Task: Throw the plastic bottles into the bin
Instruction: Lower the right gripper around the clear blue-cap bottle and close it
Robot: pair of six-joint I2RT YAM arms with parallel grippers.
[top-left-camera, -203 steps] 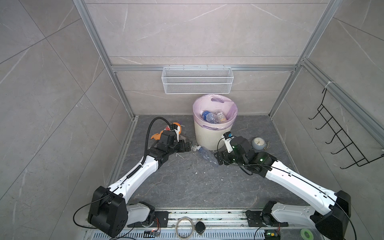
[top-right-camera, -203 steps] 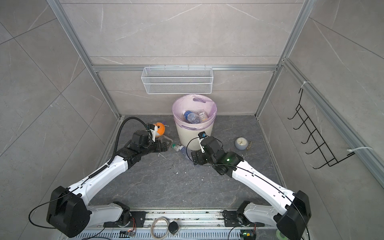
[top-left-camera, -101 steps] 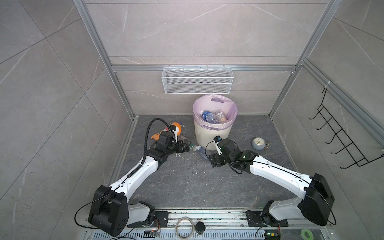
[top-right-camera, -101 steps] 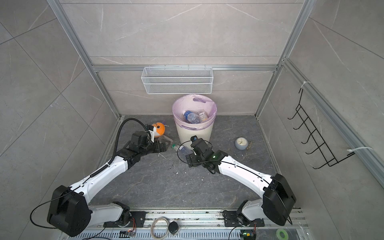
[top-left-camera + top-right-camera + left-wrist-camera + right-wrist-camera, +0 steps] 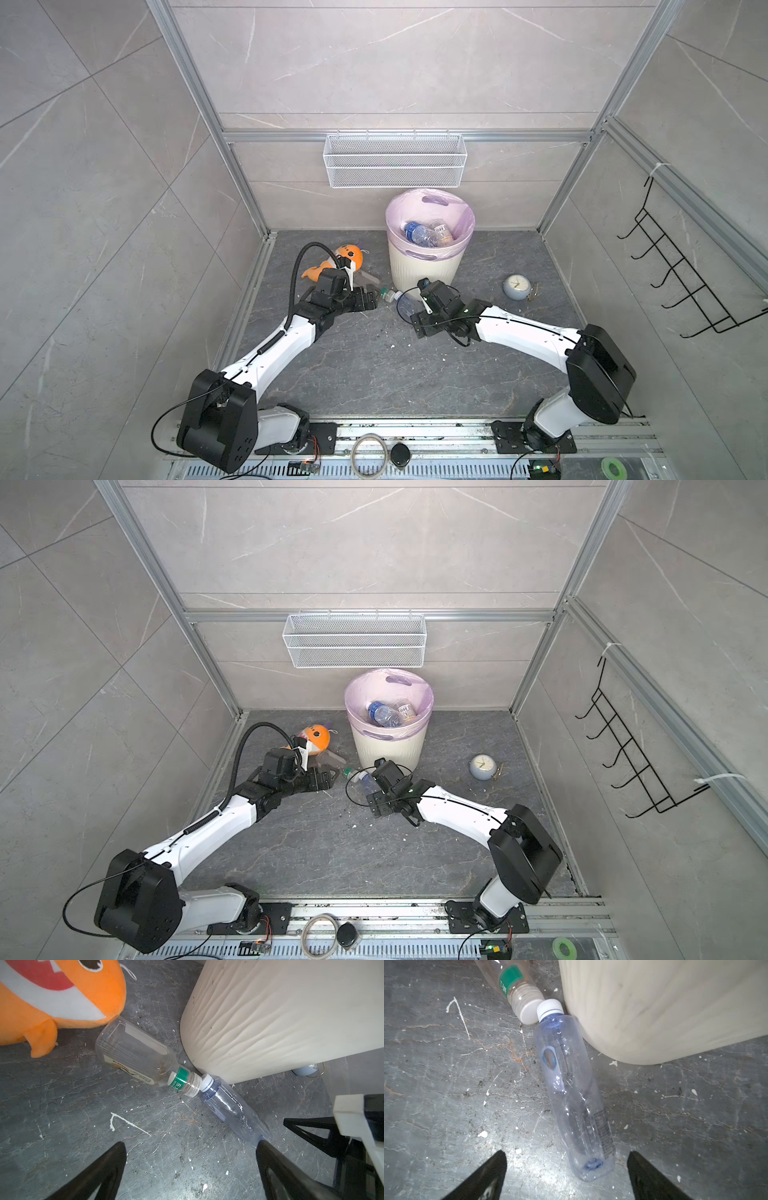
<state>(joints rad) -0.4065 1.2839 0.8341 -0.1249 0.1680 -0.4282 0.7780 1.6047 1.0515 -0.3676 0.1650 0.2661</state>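
Well, clear green-banded bottle (image 5: pixel 133 1053), bluish crinkled bottle (image 5: pixel 575 1095), ribbed bin (image 5: pixel 270 1022)

The ribbed bin (image 5: pixel 270 1022) is cream, its liner (image 5: pixel 464 222) lilac, the plush (image 5: pixel 108 991) orange; green-banded bottle (image 5: pixel 135 1053) and blue-tinted bottle (image 5: pixel 571 1095) are clear.

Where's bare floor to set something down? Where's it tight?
Free: floor between left arm and right arm, up to the front rail; strip between bin and clock. Crowded: bin's foot, where the green-banded bottle and blue-tinted bottle lie cap to cap by the plush.
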